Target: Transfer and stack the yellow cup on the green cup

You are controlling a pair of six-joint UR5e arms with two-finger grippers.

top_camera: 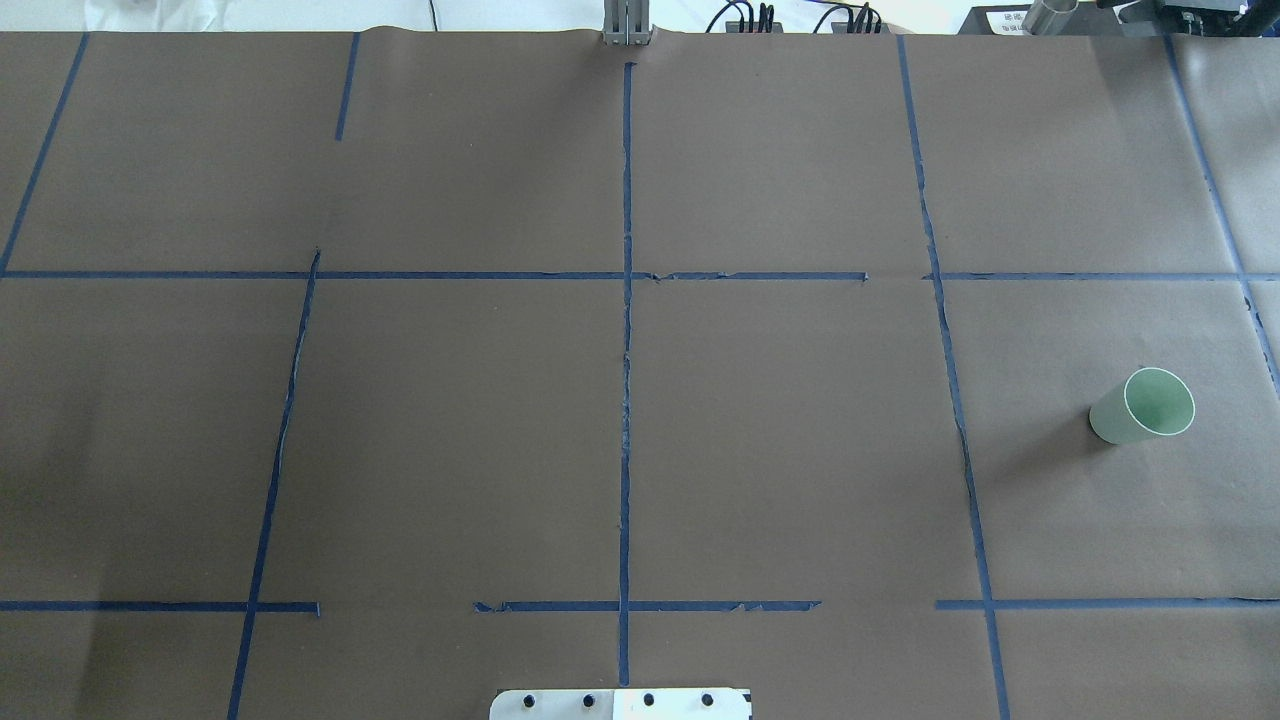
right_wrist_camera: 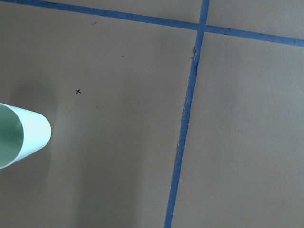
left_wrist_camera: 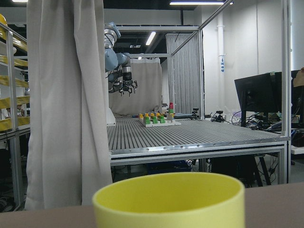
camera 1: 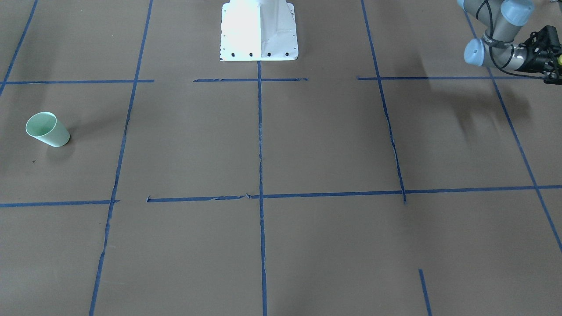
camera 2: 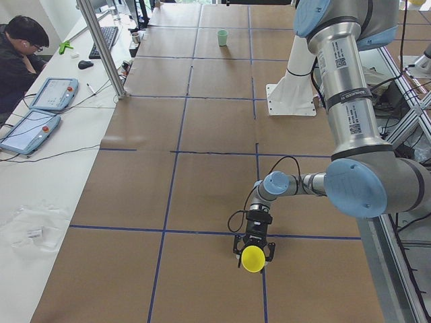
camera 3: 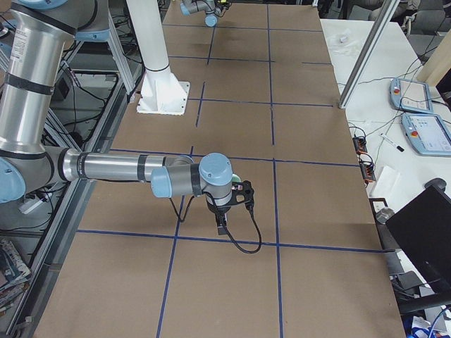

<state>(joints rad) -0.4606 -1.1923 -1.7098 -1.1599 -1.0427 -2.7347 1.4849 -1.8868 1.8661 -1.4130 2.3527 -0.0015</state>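
yellow cup [camera 2: 253, 258]: way out at the robot's left end of the table [top_camera: 780, 450], upright, right at the tip of the left gripper [camera 2: 254, 256]. The left wrist cam shows its rim filling the bottom of the frame.

left gripper: comes at the cup side-on and low. My guess is that's to take it by the wall and leave the mouth free. It's pinching the cup, not just sitting around it.

green cup [top_camera: 1143, 405]: stands upright, mouth up, on the robot's far right, nothing touching it. That's how it has to stand if the yellow one is to drop in.

right gripper [camera 3: 221, 227]: points down over the table near the green cup, which sits at the edge of its wrist cam. Spread or pressed together? Spread wide. Looks parked to receive, I reckon.

gap: the cups are well apart, nearly the whole table between them. One arm probably can't cover that, hence the "transfer".

around: blue tape lines [top_camera: 626, 400], the white robot base [camera 1: 259, 30], an operator [camera 2: 17, 54] with tablets [camera 2: 50, 94] on the side bench.

in the way: I don't see anything between the cups. The base is the one thing to swing around.
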